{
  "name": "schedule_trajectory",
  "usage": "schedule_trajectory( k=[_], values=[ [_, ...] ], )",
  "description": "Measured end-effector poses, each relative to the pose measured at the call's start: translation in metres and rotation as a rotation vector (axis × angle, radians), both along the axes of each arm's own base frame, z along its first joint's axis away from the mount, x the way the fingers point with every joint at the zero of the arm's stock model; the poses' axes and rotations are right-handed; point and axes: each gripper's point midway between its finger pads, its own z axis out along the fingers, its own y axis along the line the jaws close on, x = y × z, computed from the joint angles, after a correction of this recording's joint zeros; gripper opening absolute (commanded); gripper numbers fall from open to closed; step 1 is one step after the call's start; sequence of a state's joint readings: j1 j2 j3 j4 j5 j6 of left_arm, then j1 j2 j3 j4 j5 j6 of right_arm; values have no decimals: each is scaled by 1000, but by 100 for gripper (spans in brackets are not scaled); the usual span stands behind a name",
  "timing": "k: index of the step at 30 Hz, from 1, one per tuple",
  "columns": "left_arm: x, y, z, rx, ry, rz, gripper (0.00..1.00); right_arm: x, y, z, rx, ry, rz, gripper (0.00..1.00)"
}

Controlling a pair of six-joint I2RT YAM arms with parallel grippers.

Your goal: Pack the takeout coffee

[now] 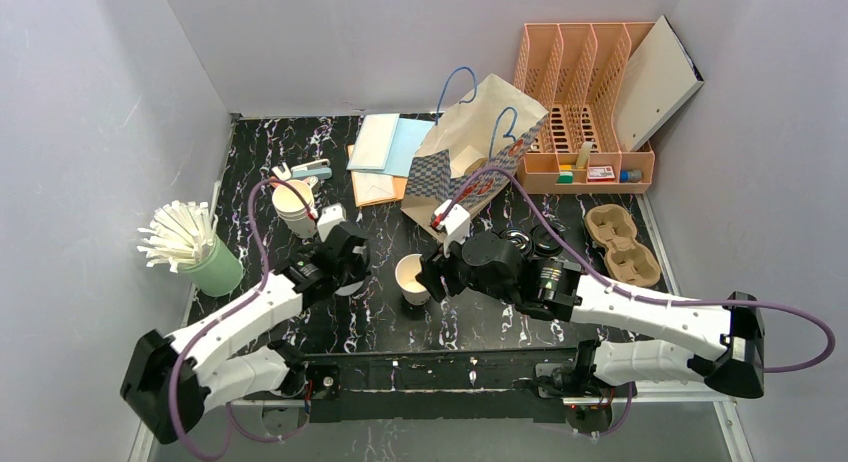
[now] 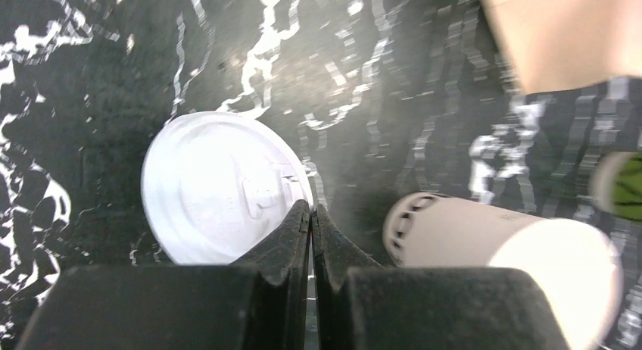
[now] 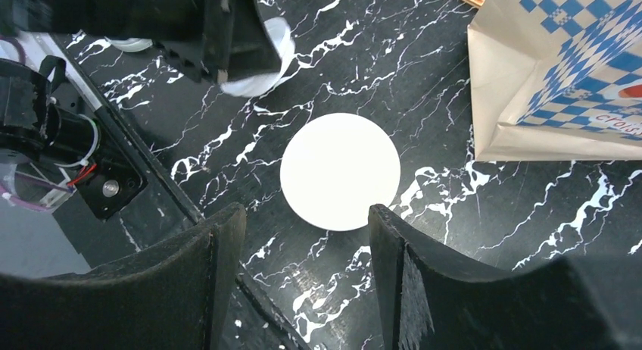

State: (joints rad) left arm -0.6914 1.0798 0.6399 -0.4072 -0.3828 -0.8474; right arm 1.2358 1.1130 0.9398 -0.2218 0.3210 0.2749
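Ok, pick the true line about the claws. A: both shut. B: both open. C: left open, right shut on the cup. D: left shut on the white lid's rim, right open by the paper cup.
D: the left claw is pinched shut on the rim of the white lid, while the right claw stands wide open by the paper cup.

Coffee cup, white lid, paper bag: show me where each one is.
coffee cup [image 1: 411,278], top external view, on its pale inside.
white lid [image 2: 216,187], left wrist view, on its flat top.
paper bag [image 1: 480,127], top external view, on its plain tan side.
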Motion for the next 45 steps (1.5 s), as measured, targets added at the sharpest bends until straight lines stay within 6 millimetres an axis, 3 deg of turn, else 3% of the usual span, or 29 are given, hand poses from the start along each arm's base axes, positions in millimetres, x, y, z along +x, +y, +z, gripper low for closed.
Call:
schedule_trajectory(
  k=[5, 13, 18, 24, 30, 39, 45],
  values=[
    [9, -20, 61, -147, -133, -59, 0, -5, -1, 0, 8, 29, 8, 71],
    [5, -51, 137, -319, -253, -224, 0, -19, 12, 5, 13, 95, 84, 94],
    [0, -68, 183, -412, -311, -320, 0, -27, 21, 12, 60, 125, 120, 98],
    [-11, -84, 205, -506, -337, -410, 0, -14, 23, 35, 215, 246, 120, 98],
    [-14, -100, 226, -645, -360, -459, 0, 13, 2, 77, 509, 325, 135, 98],
    [10, -103, 250, -1036, -376, -419, 0, 15, 0, 91, 702, 399, 170, 98],
    [0, -112, 270, -1204, -345, -478, 0, 19, 3, 96, 732, 395, 170, 98]
  ],
)
